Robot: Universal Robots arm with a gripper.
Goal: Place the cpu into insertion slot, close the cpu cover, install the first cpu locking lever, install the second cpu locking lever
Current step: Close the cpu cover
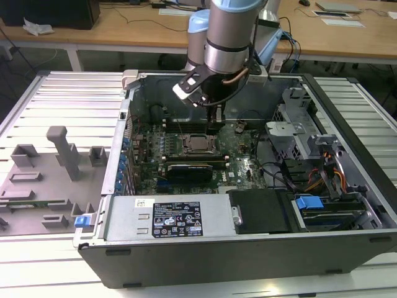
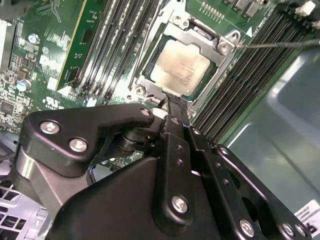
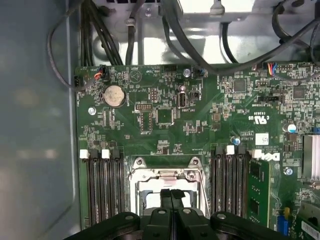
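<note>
The cpu (image 2: 180, 65) sits in the insertion slot (image 1: 185, 144), cpu cover (image 2: 226, 44) down over it
The gripper (image 2: 172, 102) hangs at the slot's edge, jaws pressed together on nothing, the chip just beyond its tips; slot lies mid-motherboard (image 3: 210, 125) between the memory slots (image 3: 102, 185)

A ribbed silvery table (image 1: 65, 99) carries an open computer case (image 1: 248, 256) at its middle. At the case's nine o'clock in the exterior view lies a grey fixture tray (image 1: 34, 189) with upright blocks.

Robotics lab: open computer case (image 1: 248, 257) on slatted metal bench (image 1: 68, 93), wooden desks (image 1: 124, 31) behind
</note>
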